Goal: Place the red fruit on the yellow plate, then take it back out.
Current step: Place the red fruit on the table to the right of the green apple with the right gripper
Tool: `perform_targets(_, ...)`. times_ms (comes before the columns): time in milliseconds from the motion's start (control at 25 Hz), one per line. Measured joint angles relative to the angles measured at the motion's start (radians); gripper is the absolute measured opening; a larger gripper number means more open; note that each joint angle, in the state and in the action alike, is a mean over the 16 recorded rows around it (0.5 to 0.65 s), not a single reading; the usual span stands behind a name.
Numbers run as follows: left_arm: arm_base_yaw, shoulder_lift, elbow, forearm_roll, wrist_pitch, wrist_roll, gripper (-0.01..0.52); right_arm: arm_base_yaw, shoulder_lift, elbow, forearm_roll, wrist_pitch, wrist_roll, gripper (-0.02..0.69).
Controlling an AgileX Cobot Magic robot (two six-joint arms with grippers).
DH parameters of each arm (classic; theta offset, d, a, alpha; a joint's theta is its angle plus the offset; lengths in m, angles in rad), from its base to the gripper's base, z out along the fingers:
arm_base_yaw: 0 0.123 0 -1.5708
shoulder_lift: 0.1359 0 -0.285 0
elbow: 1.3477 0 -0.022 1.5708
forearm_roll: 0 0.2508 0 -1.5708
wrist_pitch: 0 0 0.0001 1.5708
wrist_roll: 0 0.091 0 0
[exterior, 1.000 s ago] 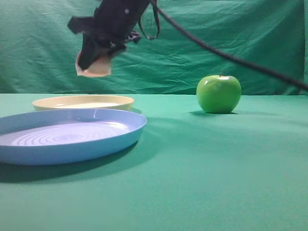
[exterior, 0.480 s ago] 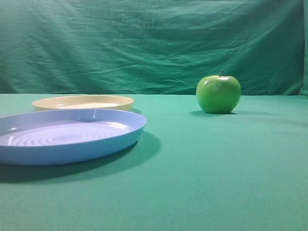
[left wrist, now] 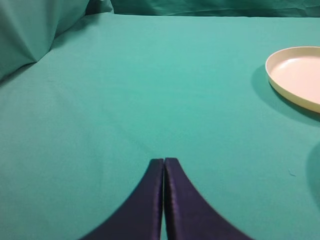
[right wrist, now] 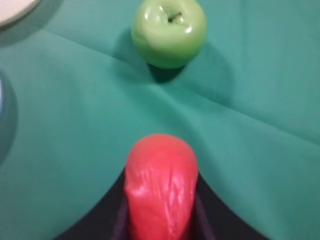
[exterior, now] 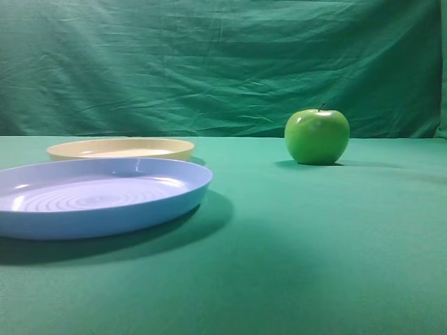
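On the left we see our left gripper (left wrist: 164, 162) with its fingers pressed together over bare green cloth (left wrist: 125, 90), the yellow plate (exterior: 120, 148) near, just behind the blue plate (exterior: 98, 199). Further right stands the green apple (exterior: 317, 136). Our right gripper (right wrist: 161, 200) is clamped on the red fruit (right wrist: 161, 180), above the cloth. We find no readable writing anywhere.

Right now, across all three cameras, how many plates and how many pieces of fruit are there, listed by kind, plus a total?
Plates: 2, the shallow pale yellow plastic plate and the larger light blue ringed plate.
Fruit: 2, the shiny green apple on the cloth and the smooth red fruit held in the right pincer.
Total: 4.
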Motion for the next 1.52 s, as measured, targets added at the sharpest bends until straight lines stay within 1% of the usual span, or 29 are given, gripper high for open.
perform_targets(280, 0.0, 0.0, 0.0, 0.0, 0.0, -0.001, 0.0, -0.043, -0.065, 0.297, 0.048, -0.251, -0.002, 0.191)
perform_targets(440, 0.0, 0.0, 0.0, 0.0, 0.0, -0.002, 0.0, -0.045, -0.042, 0.385, 0.064, -0.364, -0.004, 0.199)
perform_targets(560, 0.0, 0.0, 0.0, 0.0, 0.0, -0.002, 0.0, -0.045, -0.008, 0.419, 0.073, -0.424, -0.005, 0.23)
perform_targets(680, 0.0, 0.0, 0.0, 0.0, 0.0, -0.002, 0.0, -0.045, 0.028, 0.432, 0.077, -0.467, -0.006, 0.293)
perform_targets(1040, 0.0, 0.0, 0.0, 0.0, 0.0, -0.002, 0.0, -0.045, 0.089, 0.431, 0.078, -0.512, -0.006, 0.545)
perform_targets(1120, 0.0, 0.0, 0.0, 0.0, 0.0, -0.002, 0.0, -0.045, 0.082, 0.423, 0.073, -0.504, -0.006, 0.589)
perform_targets(1200, 0.0, 0.0, 0.0, 0.0, 0.0, -0.002, 0.0, -0.045, 0.066, 0.407, 0.067, -0.486, -0.006, 0.619)
perform_targets(1280, 0.0, 0.0, 0.0, 0.0, 0.0, -0.002, 0.0, -0.045, 0.043, 0.383, 0.061, -0.458, -0.005, 0.63)
perform_targets(1360, 0.0, 0.0, 0.0, 0.0, 0.0, -0.002, 0.0, -0.045, 0.015, 0.353, 0.055, -0.419, -0.001, 0.616)
perform_targets(1440, 0.0, 0.0, 0.0, 0.0, 0.0, -0.002, 0.0, -0.045, -0.018, 0.318, 0.049, -0.368, 0.004, 0.584)
perform_targets(1520, 0.0, 0.0, 0.0, 0.0, 0.0, -0.002, 0.0, -0.045, -0.058, 0.28, 0.043, -0.308, 0.012, 0.533)
